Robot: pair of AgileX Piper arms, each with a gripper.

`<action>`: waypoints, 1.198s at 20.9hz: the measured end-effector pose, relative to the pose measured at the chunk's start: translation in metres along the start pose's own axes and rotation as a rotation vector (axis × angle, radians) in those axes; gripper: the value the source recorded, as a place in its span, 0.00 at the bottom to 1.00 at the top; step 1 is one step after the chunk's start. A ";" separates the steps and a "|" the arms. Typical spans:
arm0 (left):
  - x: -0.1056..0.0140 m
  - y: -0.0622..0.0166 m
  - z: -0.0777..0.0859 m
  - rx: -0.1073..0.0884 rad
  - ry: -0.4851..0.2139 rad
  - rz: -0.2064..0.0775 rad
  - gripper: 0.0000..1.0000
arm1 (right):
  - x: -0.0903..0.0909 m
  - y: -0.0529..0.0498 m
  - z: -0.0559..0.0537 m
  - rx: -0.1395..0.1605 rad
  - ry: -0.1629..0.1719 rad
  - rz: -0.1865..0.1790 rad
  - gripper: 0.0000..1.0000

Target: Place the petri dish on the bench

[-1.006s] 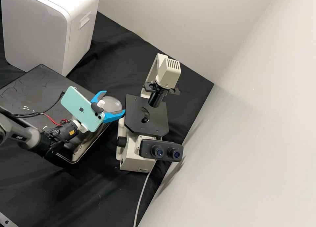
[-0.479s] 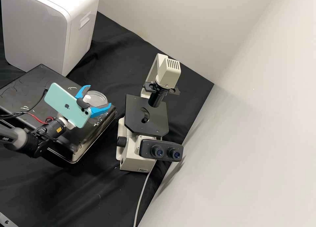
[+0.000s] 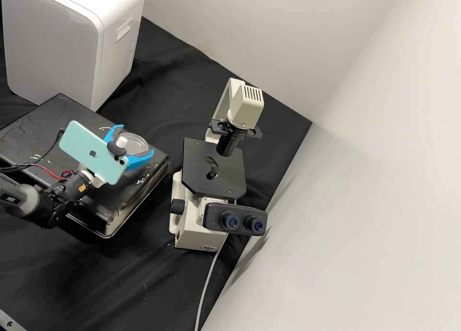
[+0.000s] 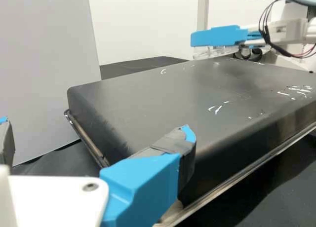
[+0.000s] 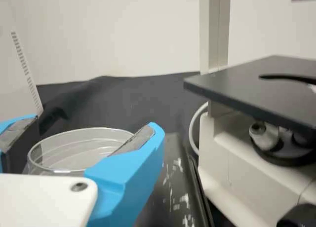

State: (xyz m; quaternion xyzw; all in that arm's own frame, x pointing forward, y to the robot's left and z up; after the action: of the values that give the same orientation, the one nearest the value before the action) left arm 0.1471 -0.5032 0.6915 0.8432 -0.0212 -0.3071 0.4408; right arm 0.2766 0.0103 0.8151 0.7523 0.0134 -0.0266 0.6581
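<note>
A clear round petri dish (image 3: pixel 138 141) sits between the blue fingers of my right gripper (image 3: pixel 135 140), which is shut on it. Dish and gripper are low over the far right corner of a flat black case (image 3: pixel 43 124); whether the dish touches the lid I cannot tell. In the right wrist view the petri dish (image 5: pixel 74 150) fills the gap of the right gripper (image 5: pixel 89 128). My left gripper (image 4: pixel 94 138) is open at a corner of the black case (image 4: pixel 197 108). Across the lid it sees the right gripper's finger (image 4: pixel 217 36) and the petri dish (image 4: pixel 217 52).
A beige microscope (image 3: pixel 211 177) with a black stage (image 5: pixel 256 89) stands just right of the case. A white appliance (image 3: pixel 67 33) is behind the case at the back left. The bench (image 3: pixel 158 91) is covered in black cloth, and a pale wall bounds its right side.
My right gripper carried the petri dish leftward, away from the microscope, and down over the black case's lid. The microscope and case stayed put.
</note>
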 end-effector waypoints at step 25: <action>-0.004 0.0058 0.002 0.068 0.049 0.041 1.00 | 0.003 -0.011 0.011 0.000 -0.016 -0.009 1.00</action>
State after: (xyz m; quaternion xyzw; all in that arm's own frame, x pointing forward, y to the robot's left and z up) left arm 0.1445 -0.5067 0.6971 0.8645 -0.0382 -0.2762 0.4183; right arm 0.2787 0.0008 0.8028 0.7520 0.0116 -0.0353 0.6581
